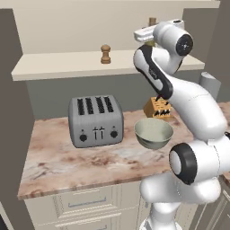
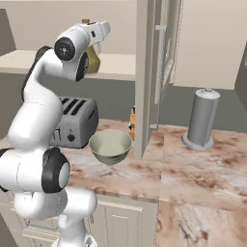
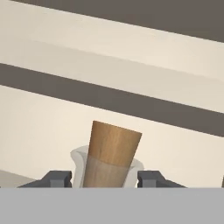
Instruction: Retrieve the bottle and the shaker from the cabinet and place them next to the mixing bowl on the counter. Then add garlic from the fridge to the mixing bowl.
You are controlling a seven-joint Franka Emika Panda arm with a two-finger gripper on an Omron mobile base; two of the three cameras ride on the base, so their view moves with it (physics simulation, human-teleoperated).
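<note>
Cabinet (image 1: 63, 67) runs along the wall above the desk (image 1: 67, 157), w/ one wide beige shelf and cream back. Desk is pinkish marble w/ brown veins over cream drawers.

Arm rises from the base and reaches up to the shelf's right end. Toaster (image 1: 95, 120), grey, 4 slots, stands on the desk at left-centre. Paper-towel roll (image 2: 202, 118) stands upright on the desk well to the right, past a vertical panel.

Bowl (image 1: 153, 133), pale grey-green and glossy, sits on the desk just right of the toaster, not touching it. Knife block (image 1: 157, 108) stands behind the bowl, partly hidden by the arm.

Bottle (image 2: 92, 61) is on the shelf at its right end: olive-yellow body shows behind the wrist, brown stopper up top. End effector (image 3: 105, 178) is at the bottle's neck; fingers (image 3: 57, 178) sit either side of the clear neck, apart, w/ the stopper between them. Contact: can't tell.

Shaker (image 1: 105, 54), small brown wood w/ a knob top, stands upright on the shelf, well left of the bottle.
</note>
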